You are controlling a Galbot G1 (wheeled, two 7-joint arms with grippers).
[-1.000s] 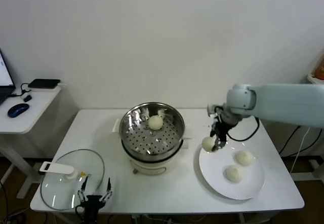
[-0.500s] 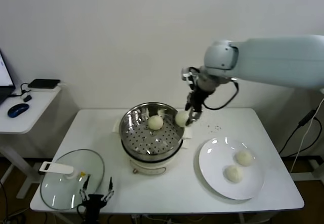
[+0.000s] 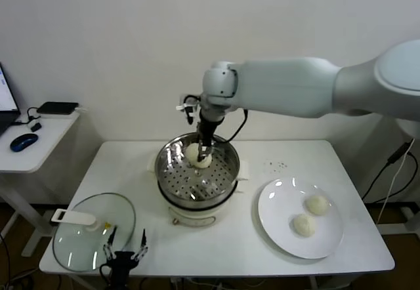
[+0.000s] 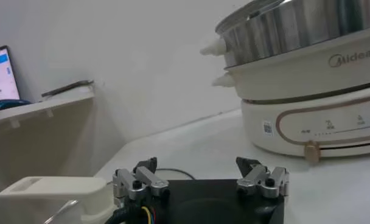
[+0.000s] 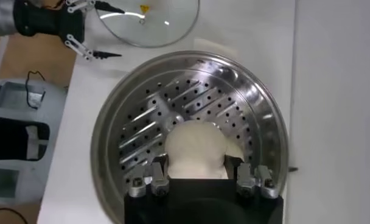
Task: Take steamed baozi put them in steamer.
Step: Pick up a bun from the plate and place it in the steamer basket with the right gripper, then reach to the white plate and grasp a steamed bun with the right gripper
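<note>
The steamer [image 3: 172, 172] stands mid-table, a steel basket in a cream pot base. My right gripper [image 3: 203, 148] reaches over its back part, shut on a baozi [image 3: 195, 156]. In the right wrist view the gripper [image 5: 196, 165] holds that baozi [image 5: 195, 146] between its fingers just above the perforated bottom [image 5: 142, 122]. A second pale lump peeks out beside it, mostly hidden. Two more baozi [image 3: 317, 204] [image 3: 303, 225] lie on the white plate [image 3: 275, 205] at the right. My left gripper [image 3: 123, 254] is open and parked at the front left table edge.
A glass lid [image 3: 92, 231] with a white handle [image 3: 73, 218] lies at the front left beside the left gripper. In the left wrist view the pot base [image 4: 307, 103] stands beyond that gripper [image 4: 203, 167]. A side desk [image 3: 33, 139] with a mouse stands at far left.
My right gripper has carried a baozi up from the plate's edge and leftward, and now holds it low over the steamer basket. The left arm has not moved.
</note>
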